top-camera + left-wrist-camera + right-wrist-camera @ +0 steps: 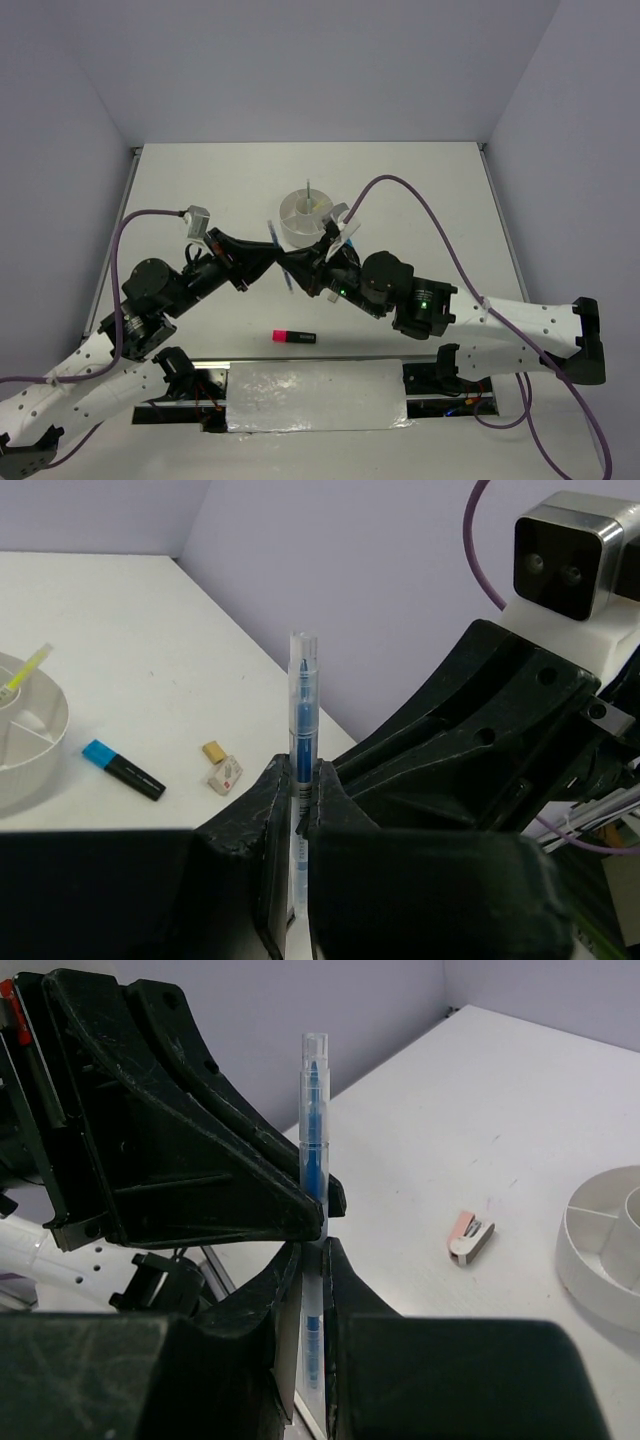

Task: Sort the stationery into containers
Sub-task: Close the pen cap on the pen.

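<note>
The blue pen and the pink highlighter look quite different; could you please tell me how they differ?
The blue pen is long and thin with a clear barrel; the pink highlighter is short, stubby, pink and black. The pen is off the table, clamped by the left gripper and the right gripper; the highlighter lies flat on the table, untouched. Both are outside the white cup.

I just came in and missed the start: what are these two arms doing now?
The left gripper and the right gripper are both shut on one blue pen, just near the white cup. It looks like a handover. A pink highlighter lies on the table, not yet sorted.
</note>
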Robot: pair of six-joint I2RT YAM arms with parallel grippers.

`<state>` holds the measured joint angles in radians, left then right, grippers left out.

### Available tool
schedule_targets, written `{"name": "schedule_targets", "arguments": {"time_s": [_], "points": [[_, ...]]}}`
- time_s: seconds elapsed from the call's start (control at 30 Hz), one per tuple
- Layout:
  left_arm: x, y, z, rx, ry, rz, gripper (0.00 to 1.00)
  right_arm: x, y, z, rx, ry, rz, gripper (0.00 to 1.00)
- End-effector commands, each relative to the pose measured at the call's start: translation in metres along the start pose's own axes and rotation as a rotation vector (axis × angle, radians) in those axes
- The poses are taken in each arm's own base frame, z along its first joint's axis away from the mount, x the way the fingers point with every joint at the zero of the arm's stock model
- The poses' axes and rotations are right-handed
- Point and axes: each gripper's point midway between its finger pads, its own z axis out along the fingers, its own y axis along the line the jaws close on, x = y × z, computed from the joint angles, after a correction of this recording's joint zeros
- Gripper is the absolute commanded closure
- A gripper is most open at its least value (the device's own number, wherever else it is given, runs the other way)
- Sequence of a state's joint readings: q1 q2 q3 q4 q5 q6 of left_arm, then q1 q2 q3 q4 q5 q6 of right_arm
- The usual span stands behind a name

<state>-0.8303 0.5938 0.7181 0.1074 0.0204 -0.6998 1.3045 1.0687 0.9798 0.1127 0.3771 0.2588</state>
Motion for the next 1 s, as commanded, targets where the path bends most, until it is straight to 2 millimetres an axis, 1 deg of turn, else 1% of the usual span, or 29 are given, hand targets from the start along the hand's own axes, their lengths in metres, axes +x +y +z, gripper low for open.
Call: {"name": "schedule_targets", "arguments": {"time_s": [0.0, 0.07, 0.1, 0.13, 0.17, 0.2, 0.23, 0.33, 0.4, 0.43, 0.47, 0.53, 0.57, 0.63, 0.67, 0.7, 0.73, 0.77, 0.8, 0.83, 0.87, 0.97], "points": [[-0.017, -0.032, -0.003, 0.138, -0.019, 0.091, 1.00, -0.013, 0.010, -0.001, -0.051, -0.051, 0.017, 1.00], [-0.014, -0.042, -0.006, 0.201, -0.003, 0.120, 1.00, -0.009, 0.013, -0.001, -0.076, -0.044, 0.017, 0.99], [-0.017, -0.049, -0.008, 0.238, -0.016, 0.147, 1.00, -0.006, 0.019, -0.002, -0.107, -0.031, 0.017, 0.94], [-0.017, -0.053, -0.010, 0.263, -0.017, 0.160, 1.00, -0.002, 0.020, -0.002, -0.118, -0.017, 0.014, 0.86], [-0.016, -0.061, -0.012, 0.313, -0.010, 0.186, 1.00, 0.000, 0.022, -0.002, -0.133, -0.009, 0.016, 0.68], [-0.016, -0.065, -0.015, 0.336, -0.011, 0.198, 1.00, 0.005, 0.027, -0.002, -0.159, 0.010, 0.018, 0.63], [-0.014, -0.069, -0.017, 0.368, -0.001, 0.211, 1.00, 0.007, 0.028, -0.002, -0.163, 0.019, 0.016, 0.62], [-0.014, -0.076, -0.022, 0.413, 0.000, 0.238, 1.00, 0.011, 0.030, -0.003, -0.181, 0.024, 0.018, 0.70], [-0.011, -0.079, -0.023, 0.433, 0.008, 0.243, 1.00, 0.011, 0.029, -0.003, -0.179, 0.025, 0.019, 0.70], [-0.010, -0.079, -0.024, 0.435, 0.011, 0.243, 1.00, 0.010, 0.028, -0.003, -0.177, 0.023, 0.020, 0.80], [-0.009, -0.079, -0.023, 0.436, 0.015, 0.246, 1.00, 0.009, 0.029, -0.004, -0.177, 0.020, 0.021, 0.88], [-0.007, -0.076, -0.022, 0.426, 0.026, 0.248, 1.00, 0.007, 0.029, -0.005, -0.183, 0.014, 0.021, 1.00], [-0.007, -0.074, -0.021, 0.418, 0.029, 0.252, 0.99, 0.005, 0.030, -0.006, -0.185, 0.010, 0.022, 1.00], [-0.008, -0.069, -0.019, 0.381, 0.026, 0.249, 0.82, 0.004, 0.031, -0.006, -0.190, 0.004, 0.029, 1.00], [-0.009, -0.067, -0.019, 0.367, 0.021, 0.245, 0.72, 0.004, 0.031, -0.007, -0.192, 0.004, 0.033, 1.00], [-0.014, -0.064, -0.017, 0.338, 0.001, 0.242, 0.53, 0.006, 0.031, -0.007, -0.193, 0.006, 0.034, 1.00], [-0.015, -0.061, -0.017, 0.317, 0.000, 0.235, 0.41, 0.007, 0.030, -0.006, -0.192, 0.007, 0.036, 1.00], [-0.018, -0.060, -0.017, 0.301, -0.008, 0.228, 0.32, 0.010, 0.030, -0.005, -0.191, 0.015, 0.039, 1.00], [-0.026, -0.058, -0.015, 0.276, -0.030, 0.224, 0.22, 0.013, 0.030, -0.004, -0.187, 0.020, 0.039, 1.00], [-0.028, -0.058, -0.015, 0.267, -0.035, 0.220, 0.17, 0.015, 0.029, -0.004, -0.185, 0.024, 0.040, 1.00], [-0.035, -0.059, -0.015, 0.259, -0.054, 0.219, 0.13, 0.019, 0.028, -0.003, -0.182, 0.032, 0.043, 1.00], [-0.043, -0.059, -0.014, 0.239, -0.080, 0.216, 0.12, 0.023, 0.029, -0.002, -0.188, 0.038, 0.053, 1.00]]}}
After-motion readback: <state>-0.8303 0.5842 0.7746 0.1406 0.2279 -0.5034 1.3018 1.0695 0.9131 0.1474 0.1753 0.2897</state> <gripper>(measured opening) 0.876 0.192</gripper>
